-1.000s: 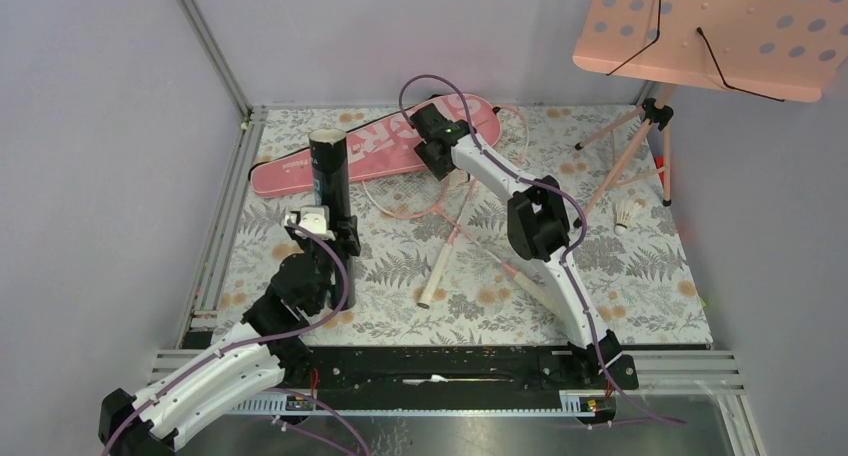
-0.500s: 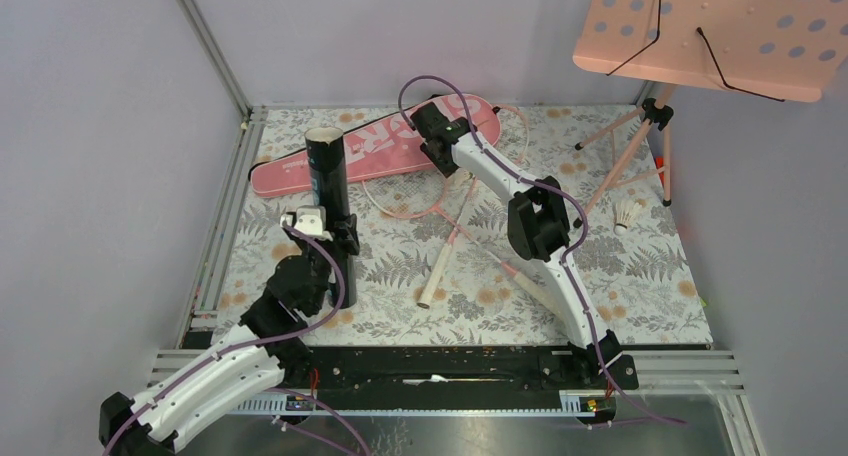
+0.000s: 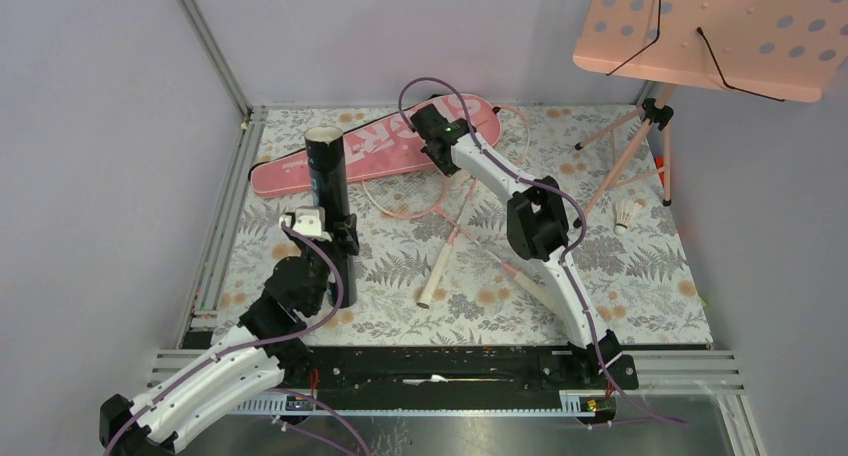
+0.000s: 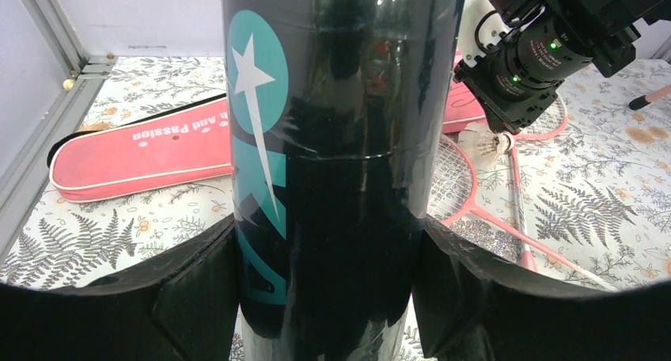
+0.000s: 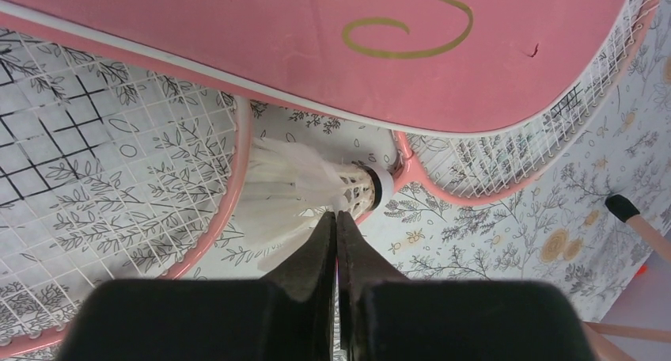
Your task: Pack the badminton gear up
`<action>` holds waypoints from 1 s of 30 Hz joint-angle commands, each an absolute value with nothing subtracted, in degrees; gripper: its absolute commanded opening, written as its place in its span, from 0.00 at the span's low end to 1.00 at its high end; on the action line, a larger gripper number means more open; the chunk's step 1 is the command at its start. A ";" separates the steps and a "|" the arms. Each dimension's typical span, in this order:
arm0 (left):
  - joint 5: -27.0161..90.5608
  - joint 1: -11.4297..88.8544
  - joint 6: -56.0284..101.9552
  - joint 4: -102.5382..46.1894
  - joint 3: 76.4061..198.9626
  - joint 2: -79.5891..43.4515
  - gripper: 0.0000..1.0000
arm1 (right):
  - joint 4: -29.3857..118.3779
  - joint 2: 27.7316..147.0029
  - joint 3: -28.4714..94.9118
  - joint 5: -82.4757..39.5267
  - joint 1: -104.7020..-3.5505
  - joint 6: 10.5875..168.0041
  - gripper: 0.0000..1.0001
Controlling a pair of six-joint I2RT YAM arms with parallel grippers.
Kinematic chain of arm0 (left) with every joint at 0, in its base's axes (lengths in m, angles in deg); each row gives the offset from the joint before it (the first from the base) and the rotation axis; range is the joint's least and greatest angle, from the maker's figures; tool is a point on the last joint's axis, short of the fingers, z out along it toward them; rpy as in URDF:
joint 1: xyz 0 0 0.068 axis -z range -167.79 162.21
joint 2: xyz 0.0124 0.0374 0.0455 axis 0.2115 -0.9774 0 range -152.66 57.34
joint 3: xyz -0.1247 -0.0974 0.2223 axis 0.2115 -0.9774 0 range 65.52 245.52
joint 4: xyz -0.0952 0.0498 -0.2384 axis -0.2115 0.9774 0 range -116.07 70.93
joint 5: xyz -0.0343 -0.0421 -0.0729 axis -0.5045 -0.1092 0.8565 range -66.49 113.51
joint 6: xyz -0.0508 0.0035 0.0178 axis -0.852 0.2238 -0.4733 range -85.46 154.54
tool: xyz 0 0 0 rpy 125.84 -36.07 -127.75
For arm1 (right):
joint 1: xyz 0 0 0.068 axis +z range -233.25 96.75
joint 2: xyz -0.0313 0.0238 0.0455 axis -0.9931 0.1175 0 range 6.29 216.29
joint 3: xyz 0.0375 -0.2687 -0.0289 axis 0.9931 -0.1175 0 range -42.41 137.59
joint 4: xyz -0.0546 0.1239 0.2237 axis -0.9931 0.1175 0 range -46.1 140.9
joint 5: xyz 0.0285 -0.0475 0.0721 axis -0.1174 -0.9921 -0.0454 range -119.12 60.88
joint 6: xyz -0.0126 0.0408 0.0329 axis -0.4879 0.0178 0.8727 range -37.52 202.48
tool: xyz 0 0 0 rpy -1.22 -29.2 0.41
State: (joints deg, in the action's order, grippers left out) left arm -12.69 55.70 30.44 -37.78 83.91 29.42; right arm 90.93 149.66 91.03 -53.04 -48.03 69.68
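A white shuttlecock (image 5: 308, 188) is lying on its side on the tabletop (image 3: 640, 296). It is sitting between the heads of the two pink rackets (image 5: 142, 171), just beside the wide end of the pink racket bag (image 5: 356, 44). Your right tool (image 5: 336, 218) is clenching all the way closed with its tips right at the feathers. You cannot tell if it is pinching one. The black tube (image 4: 332, 100) is standing upright just in front of the bag. Your left tool (image 4: 326, 246) is grasping it around the middle, with one finger pressing on each side. A second shuttlecock (image 3: 628, 214) is lying well apart on the right, near the legs of the pink music stand (image 3: 720, 26).
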 commanded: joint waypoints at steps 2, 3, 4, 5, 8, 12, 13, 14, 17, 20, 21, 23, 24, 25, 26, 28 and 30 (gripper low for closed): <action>-10.61 55.62 31.76 -42.14 85.38 30.97 0.19 | 87.70 145.57 90.07 -55.79 -48.34 70.40 0.00; -10.22 55.61 31.83 -41.97 85.38 31.12 0.19 | 86.63 143.55 88.61 -56.96 -48.35 70.55 0.00; -9.58 55.57 31.89 -41.78 85.38 31.20 0.19 | 85.55 141.15 86.63 -58.12 -48.28 71.04 0.00; -8.60 55.61 32.18 -41.49 85.38 31.42 0.19 | 84.24 138.48 84.39 -58.97 -48.32 71.69 0.00; -4.92 55.63 32.88 -40.85 85.30 31.83 0.19 | 77.00 127.64 72.08 -60.34 -48.32 73.21 0.00; -0.86 55.60 33.85 -41.39 84.62 31.94 0.19 | 66.26 112.15 56.09 -57.94 -48.29 74.64 0.00; 0.06 55.65 34.06 -41.63 84.47 31.87 0.19 | 65.03 108.60 53.36 -57.01 -48.28 75.17 0.00; 1.34 55.61 34.10 -41.89 84.34 31.74 0.20 | 64.35 105.37 51.27 -55.73 -48.28 76.11 0.00; 6.56 55.58 35.77 -42.42 84.17 30.90 0.20 | 64.16 95.34 46.37 -49.37 -48.35 79.55 0.00; 11.73 55.58 36.61 -42.68 83.91 30.16 0.20 | 64.59 87.20 43.11 -39.22 -48.34 83.60 0.00; 13.38 55.64 36.71 -42.68 83.89 29.97 0.20 | 64.33 84.69 42.07 -35.72 -48.29 85.25 0.00; 17.47 55.65 36.95 -42.67 83.82 29.70 0.20 | 63.65 79.88 39.80 -26.89 -48.33 87.31 0.00; 19.88 55.61 37.14 -42.87 83.68 29.66 0.20 | 63.19 77.62 39.11 -20.23 -48.28 88.51 0.00; 21.57 55.65 37.32 -43.19 83.51 29.60 0.21 | 62.81 75.71 38.65 -15.48 -48.32 89.61 0.00; 22.92 55.63 37.60 -43.47 83.27 29.59 0.21 | 62.46 74.14 38.43 -11.16 -48.30 90.55 0.00; 27.43 55.70 38.57 -43.92 82.77 29.61 0.21 | 61.79 71.29 38.33 -4.82 -48.27 92.85 0.00; 30.76 55.66 39.12 -44.65 82.29 29.61 0.21 | 61.97 70.17 38.90 1.52 -48.29 94.61 0.00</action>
State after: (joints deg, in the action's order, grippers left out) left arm 20.00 55.70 36.89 -37.97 82.55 29.35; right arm 64.26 72.85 38.75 -18.55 -48.12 88.46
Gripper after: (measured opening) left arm 0.675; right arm 0.014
